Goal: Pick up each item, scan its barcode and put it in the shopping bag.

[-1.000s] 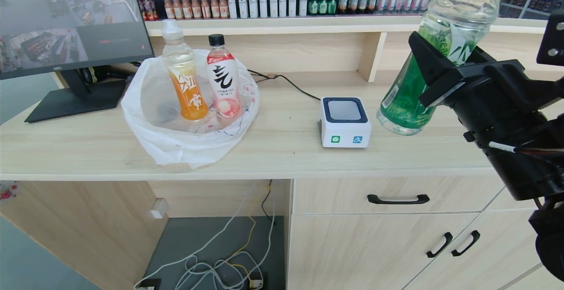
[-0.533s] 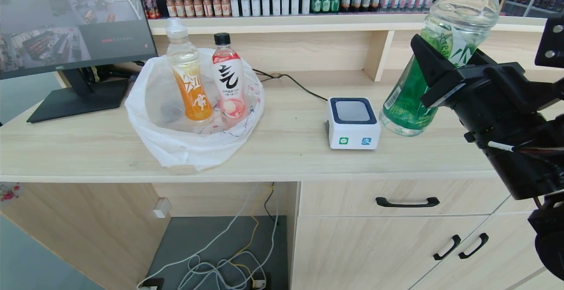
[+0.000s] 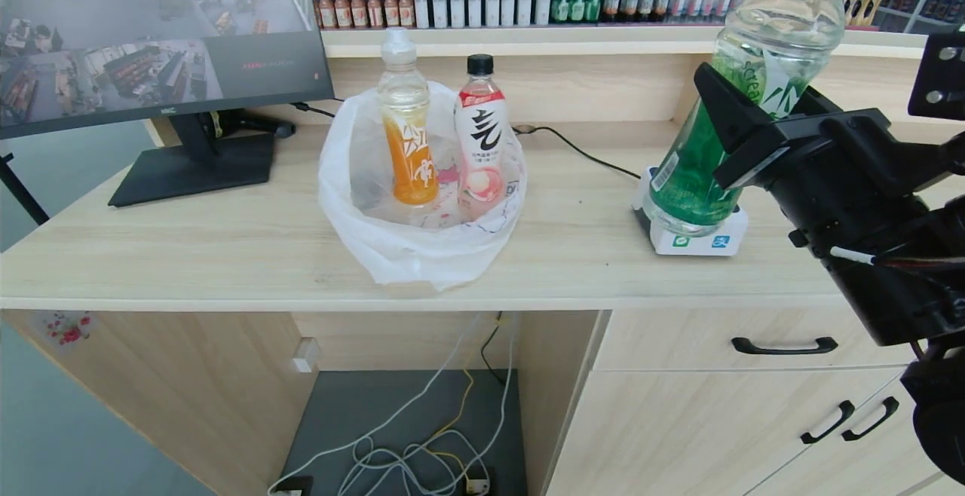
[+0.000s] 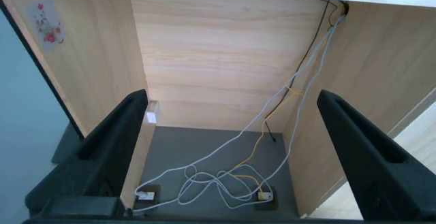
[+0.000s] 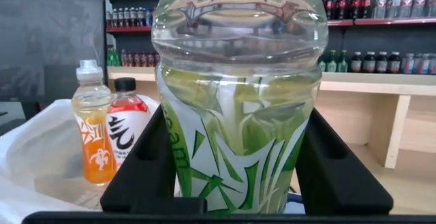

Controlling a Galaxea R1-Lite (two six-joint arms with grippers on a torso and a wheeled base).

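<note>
Head view: your right claw pinches the tilted green bottle over the scanner on the tabletop; the shopping bag stands well to its left | Left wrist view: your left claw is spread, facing cables | Right wrist view: green bottle gripped between claw fingers.

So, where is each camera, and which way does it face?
Head view: from the head, forward and down at the light wooden counter; right gripper holds a large clear green-labelled bottle.
Left wrist view: faces white cables under the counter; left gripper open.
Right wrist view: behind the bottle, facing the white shopping bag.
Shared: head and right wrist views show bottle and bag.
</note>
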